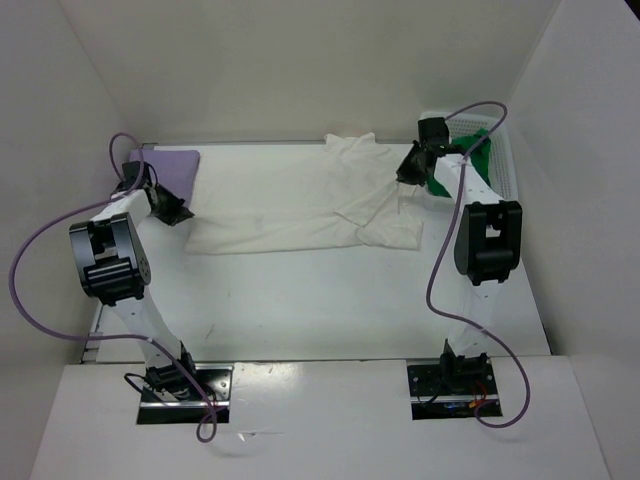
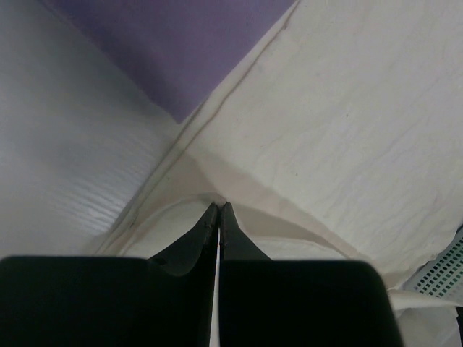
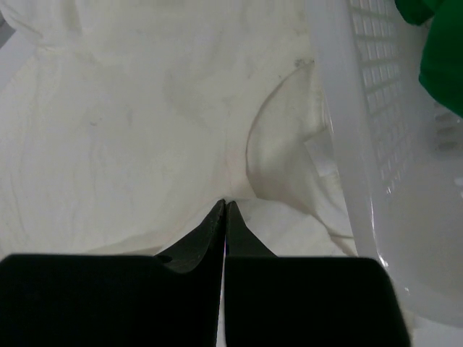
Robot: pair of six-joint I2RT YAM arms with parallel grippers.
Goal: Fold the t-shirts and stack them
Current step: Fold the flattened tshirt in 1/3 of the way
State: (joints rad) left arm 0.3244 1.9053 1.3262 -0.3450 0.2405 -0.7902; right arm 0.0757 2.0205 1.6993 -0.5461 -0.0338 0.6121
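Listing, left to right, across the white table (image 1: 320, 300):

1. Purple cable (image 1: 30, 260), looping wide off the left arm, clear of the cloth

2. Lavender t-shirt (image 1: 168, 165), folded flat in the far left corner against the back wall; its near corner lies just beside the left edge of the off-white cloth, and the left arm's wrist reaches over its near edge

3. Left gripper (image 1: 178, 213), low at the left edge of the spread shirt, fingers pressed together and pinching a raised fold of the off-white hem, as the left wrist view shows

4. Off-white t-shirt (image 1: 300, 200), lying open across the middle of the table, wrinkled, one part folded over itself near its right end; it spans the space between both grippers

5. Right gripper (image 1: 408, 178), over the shirt's right end, fingers pressed together on a pinch of the off-white cloth, which rises in a thin peak to the tips

6. Second purple cable (image 1: 435, 270), arching over the right arm and down to its base

7. White mesh basket (image 1: 505, 160), in the far right corner, its near wall just beside the off-white cloth. Contents: green t-shirt (image 1: 470, 155), bunched inside, partly hidden behind the right arm
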